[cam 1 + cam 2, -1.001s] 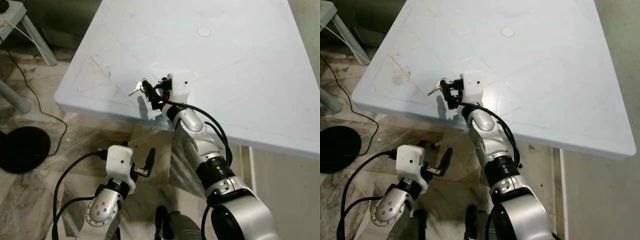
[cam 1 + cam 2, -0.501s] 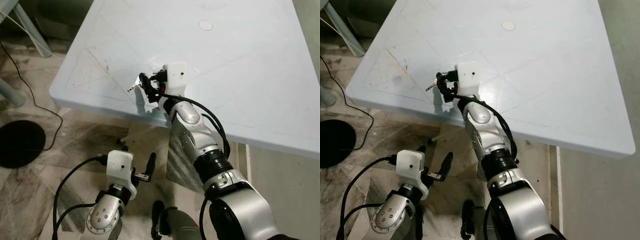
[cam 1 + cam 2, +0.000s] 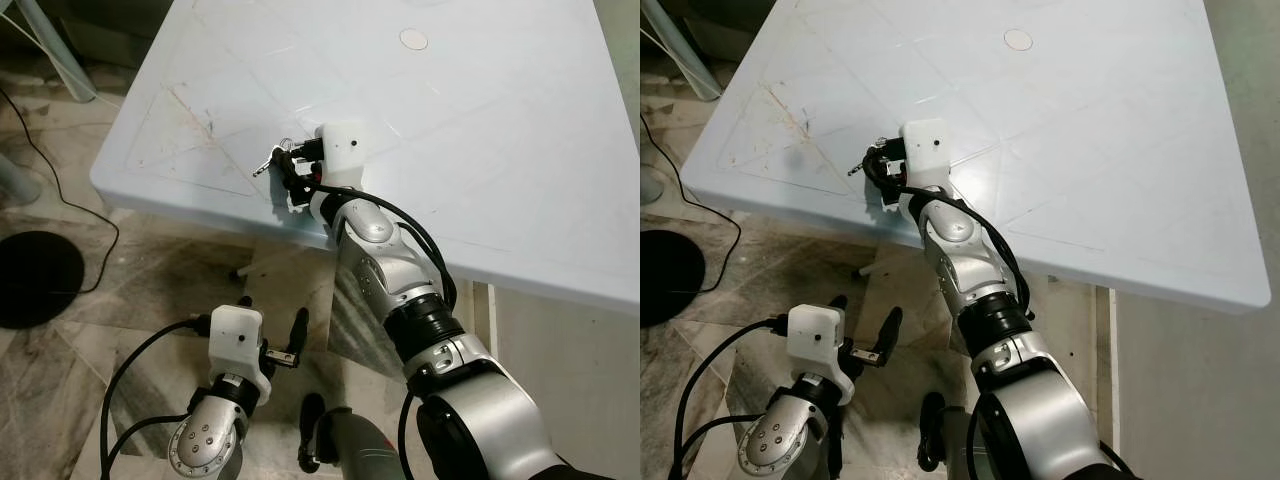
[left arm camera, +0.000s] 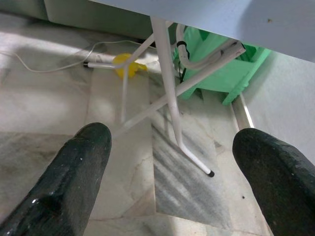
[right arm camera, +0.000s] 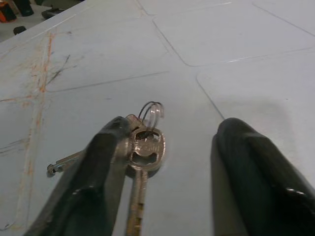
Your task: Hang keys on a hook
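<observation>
A small bunch of brass keys (image 5: 142, 147) on a wire ring lies on the pale blue table (image 3: 500, 150), close to its near left edge. My right gripper (image 3: 290, 178) reaches over that edge and sits low at the keys (image 3: 270, 160). In the right wrist view its fingers stand wide apart, so it is open (image 5: 174, 128). The keys rest against the inner side of one finger (image 5: 106, 167), while the other finger (image 5: 246, 167) is well apart from them. My left gripper (image 3: 278, 335) hangs idle and open (image 4: 172, 142) above the marble floor.
A small round disc (image 3: 413, 39) lies far back on the table. Thin white table legs (image 4: 170, 88) and a green crate (image 4: 231, 73) stand under the table. A black round base (image 3: 35, 280) and a cable (image 3: 75, 170) lie on the floor to the left.
The head camera has shifted, so the whole scene sits differently. My right gripper stays at the keys, its wrist turned a little. The left arm shows lower in view.
</observation>
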`<state>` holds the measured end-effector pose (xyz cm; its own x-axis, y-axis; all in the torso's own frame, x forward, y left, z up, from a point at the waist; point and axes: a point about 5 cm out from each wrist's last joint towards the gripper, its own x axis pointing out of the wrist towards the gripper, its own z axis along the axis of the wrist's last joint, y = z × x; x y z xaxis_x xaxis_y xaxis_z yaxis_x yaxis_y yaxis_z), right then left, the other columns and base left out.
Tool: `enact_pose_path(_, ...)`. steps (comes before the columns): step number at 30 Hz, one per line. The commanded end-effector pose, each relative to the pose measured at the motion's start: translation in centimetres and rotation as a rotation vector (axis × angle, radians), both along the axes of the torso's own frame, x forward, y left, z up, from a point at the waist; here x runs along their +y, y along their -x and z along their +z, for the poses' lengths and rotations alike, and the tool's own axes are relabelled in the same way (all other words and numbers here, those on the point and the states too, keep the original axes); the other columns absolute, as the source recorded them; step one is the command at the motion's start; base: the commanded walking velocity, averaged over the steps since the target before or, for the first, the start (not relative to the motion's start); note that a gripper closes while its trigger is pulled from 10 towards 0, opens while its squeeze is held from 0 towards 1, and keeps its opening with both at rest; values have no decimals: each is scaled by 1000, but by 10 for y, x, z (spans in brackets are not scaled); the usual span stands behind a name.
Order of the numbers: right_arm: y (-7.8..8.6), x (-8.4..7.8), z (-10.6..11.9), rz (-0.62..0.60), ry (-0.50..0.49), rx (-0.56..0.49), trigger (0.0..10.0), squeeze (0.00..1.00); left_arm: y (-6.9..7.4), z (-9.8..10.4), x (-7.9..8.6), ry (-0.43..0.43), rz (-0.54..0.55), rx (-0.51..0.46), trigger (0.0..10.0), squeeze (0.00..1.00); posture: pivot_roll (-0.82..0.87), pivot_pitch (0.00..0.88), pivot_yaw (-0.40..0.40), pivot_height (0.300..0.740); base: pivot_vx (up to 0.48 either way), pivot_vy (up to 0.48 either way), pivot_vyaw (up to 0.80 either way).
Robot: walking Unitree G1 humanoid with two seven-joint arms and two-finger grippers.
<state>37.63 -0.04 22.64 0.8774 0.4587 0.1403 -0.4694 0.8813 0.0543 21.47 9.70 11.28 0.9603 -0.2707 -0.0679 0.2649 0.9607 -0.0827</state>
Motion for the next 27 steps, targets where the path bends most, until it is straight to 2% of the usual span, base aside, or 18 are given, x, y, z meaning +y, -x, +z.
enact_pose_path(1,24,55,12,140,-83,16,0,0,6,-3,-4,4,-1,27,10000,0,154,404,-170,740,0,0,0)
enact_pose_path(7,25,57,15,150,-102,16,0,0,5,-3,-3,4,5,27,10000,0,158,402,-173,740,0,0,0)
enact_pose_path(8,25,57,16,152,-107,14,1020,0,5,-3,-3,4,6,28,10000,0,158,402,-173,740,0,0,0)
enact_pose_path(9,25,57,16,154,-110,13,1020,0,5,-3,-3,4,7,28,10000,0,158,402,-173,740,0,0,0)
enact_pose_path(10,26,58,18,163,-123,10,7255,0,5,-3,-3,5,6,28,10000,0,158,401,-173,740,0,0,0)
enact_pose_path(11,26,58,18,166,-126,10,5333,0,5,-3,-3,4,6,28,10000,0,157,401,-173,740,0,0,0)
enact_pose_path(12,26,59,19,169,-127,9,5569,0,6,-3,-4,3,7,28,10000,0,157,401,-173,740,0,0,0)
enact_pose_path(13,26,59,19,169,-128,11,7059,0,5,-3,-4,4,7,28,10000,0,157,400,-173,740,0,0,0)
enact_pose_path(14,26,59,19,168,-128,11,7059,0,5,-3,-4,5,7,29,10000,0,157,400,-173,740,0,0,0)
enact_pose_path(15,27,59,20,171,-132,5,8000,0,5,-3,-4,4,7,29,10000,0,158,399,-173,740,0,0,0)
enact_pose_path(17,27,59,20,173,-138,5,7373,0,5,-3,-4,4,7,28,10000,0,158,400,-173,740,0,0,0)
enact_pose_path(18,27,59,21,174,-140,3,2314,0,5,-3,-4,4,7,28,10000,0,158,400,-173,740,0,0,0)
enact_pose_path(19,27,59,21,174,-141,2,2314,0,5,-3,-4,4,7,29,10000,0,157,398,-174,740,0,0,0)
enact_pose_path(20,27,59,22,179,-144,0,902,0,5,-3,-4,4,8,29,10000,0,158,399,-174,740,0,0,0)
enact_pose_path(21,27,60,22,180,-144,-2,0,0,5,-3,-4,5,9,29,10000,0,159,397,-174,740,0,0,0)
enact_pose_path(27,28,61,24,184,-149,-4,0,0,5,-4,-4,4,13,27,10000,0,162,396,-176,740,0,0,0)
